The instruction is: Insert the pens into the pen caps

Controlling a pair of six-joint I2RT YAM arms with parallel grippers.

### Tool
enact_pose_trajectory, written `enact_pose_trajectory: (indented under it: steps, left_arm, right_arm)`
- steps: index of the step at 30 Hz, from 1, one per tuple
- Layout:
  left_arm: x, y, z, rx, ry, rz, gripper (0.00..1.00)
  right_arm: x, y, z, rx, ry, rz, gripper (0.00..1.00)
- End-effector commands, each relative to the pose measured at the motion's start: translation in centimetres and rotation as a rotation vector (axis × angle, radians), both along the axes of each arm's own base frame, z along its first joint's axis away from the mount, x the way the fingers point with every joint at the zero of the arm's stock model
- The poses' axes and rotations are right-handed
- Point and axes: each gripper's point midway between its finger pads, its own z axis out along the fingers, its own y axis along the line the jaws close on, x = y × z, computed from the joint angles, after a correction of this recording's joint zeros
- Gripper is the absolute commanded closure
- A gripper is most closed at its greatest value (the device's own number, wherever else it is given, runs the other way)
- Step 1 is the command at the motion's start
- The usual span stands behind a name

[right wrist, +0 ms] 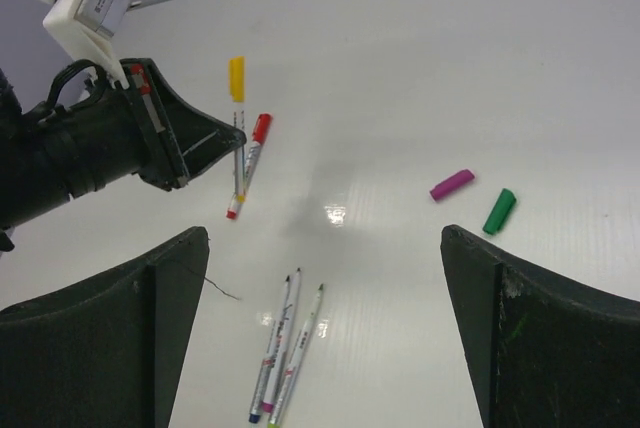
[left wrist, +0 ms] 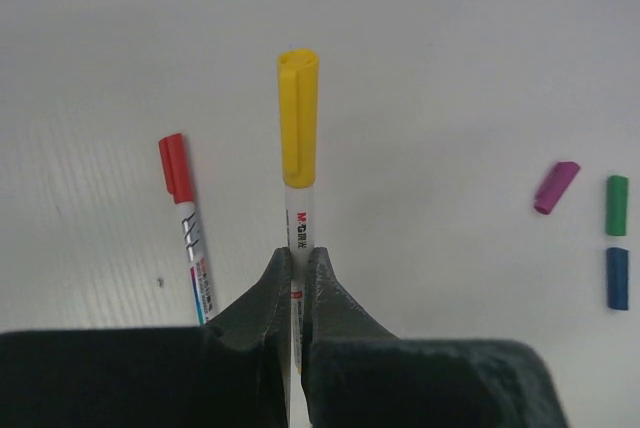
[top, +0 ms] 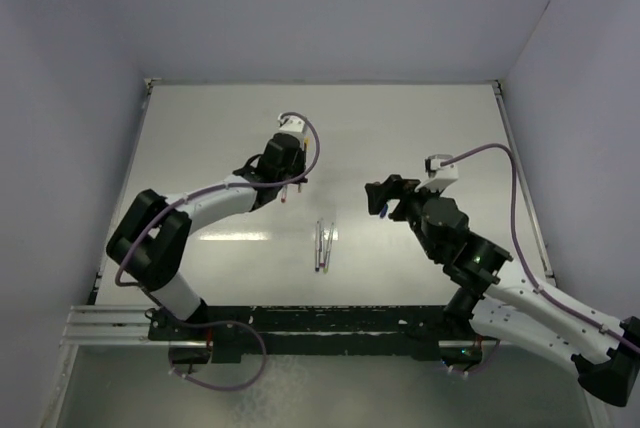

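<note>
White worktop (left wrist: 450, 68): left hand (left wrist: 298, 253) pinches yellow-capped pen (left wrist: 299, 198), right hand (right wrist: 320, 243) spread. Lay it flat, three o'clock of red-capped pen (left wrist: 190, 233).

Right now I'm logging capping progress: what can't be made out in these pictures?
1. Left wrist view: the lower end of the yellow-capped pen is hidden between the fingers of the left gripper.
2. Left wrist view: the lower end of the red-capped pen is behind the gripper body.
3. Right wrist view: the blue cap does not show; what hides it is unclear.
4. Top view: tip colours of the three loose pens are too small to read.
</note>
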Motion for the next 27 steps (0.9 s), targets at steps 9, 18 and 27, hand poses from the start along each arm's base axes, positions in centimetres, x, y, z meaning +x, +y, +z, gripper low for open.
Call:
enact_pose_trajectory:
  steps: [9,18,27]
  left_arm:
    - [2.5,0.6,-4.0,0.112,0.127,0.024,1.00]
    - [3.2,2.5,-6.1,0.181,0.195,0.128,1.00]
    - [3.1,3.1,-8.5,0.233,0.270,0.175,1.00]
  right_arm:
    - [-0.1,-2.4,-2.0,-0.028,0.069,-0.122,0.00]
    - [0.0,-1.8,-2.7,-0.020,0.088,-0.111,0.00]
    - [0.1,-1.6,-3.1,-0.029,0.098,-0.108,0.00]
